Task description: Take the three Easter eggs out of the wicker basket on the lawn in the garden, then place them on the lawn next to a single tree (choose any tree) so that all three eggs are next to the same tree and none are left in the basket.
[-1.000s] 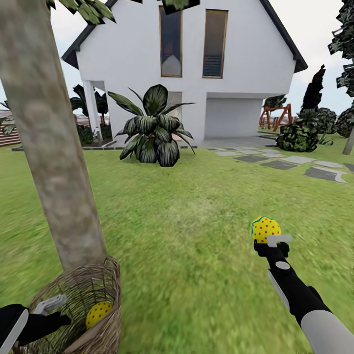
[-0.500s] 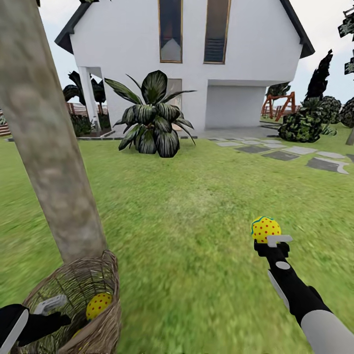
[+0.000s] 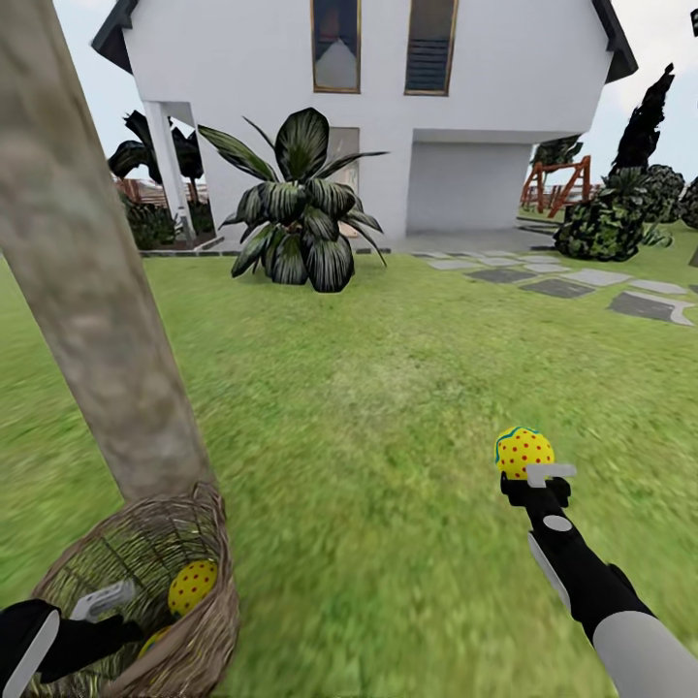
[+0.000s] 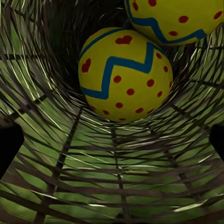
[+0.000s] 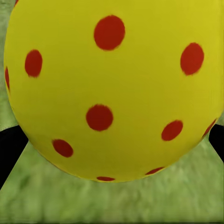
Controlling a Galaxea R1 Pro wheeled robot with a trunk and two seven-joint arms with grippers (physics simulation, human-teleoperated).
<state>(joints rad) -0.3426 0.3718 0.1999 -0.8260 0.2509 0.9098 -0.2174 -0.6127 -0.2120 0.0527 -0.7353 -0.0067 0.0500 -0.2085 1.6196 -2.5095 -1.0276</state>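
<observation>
The wicker basket stands on the lawn against the foot of a thick grey-brown tree. My left gripper reaches into the basket, open, with nothing between its fingers. Just beyond it lie two yellow Easter eggs with red dots, one in plain sight and one as a sliver. The left wrist view shows both eggs against the basket weave. Out over the grass to the right, my right gripper is shut on the third egg.
A broad-leaved dark plant stands ahead in front of the white house. Grey stepping stones run off at the right, with bushes behind them. Open grass lies between the tree and my right arm.
The whole view has shifted, so the camera has moved: house and basket sit higher. Both arms keep their poses, and the right gripper still holds its egg.
</observation>
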